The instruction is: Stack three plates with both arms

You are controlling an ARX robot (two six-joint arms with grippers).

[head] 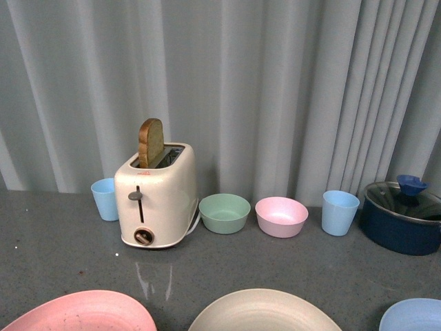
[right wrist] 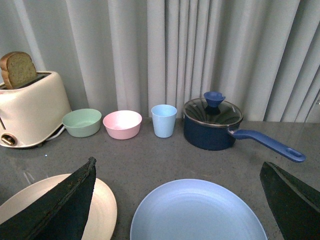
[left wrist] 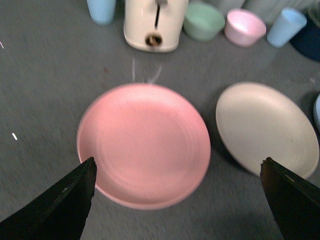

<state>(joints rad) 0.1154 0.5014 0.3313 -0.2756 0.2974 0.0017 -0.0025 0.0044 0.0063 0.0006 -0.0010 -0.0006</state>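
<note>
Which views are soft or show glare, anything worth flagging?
Left wrist view: softest, the round matte pink plate and the cream toaster both blurred, with pale reflection streaks on the grey tabletop. Front view: sharp, a faint toaster reflection in the tabletop, light even. Right wrist view: background crisp, the round light blue plate clear, the black gripper fingers dark and featureless.

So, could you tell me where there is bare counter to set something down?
The widest bare strip crosses the counter between the back row (toaster, green bowl, pink bowl, cup, pot) and the pink plate, cream plate and blue plate in front. The left end, beside the other cup, is bare too. The back row is crowded.
</note>
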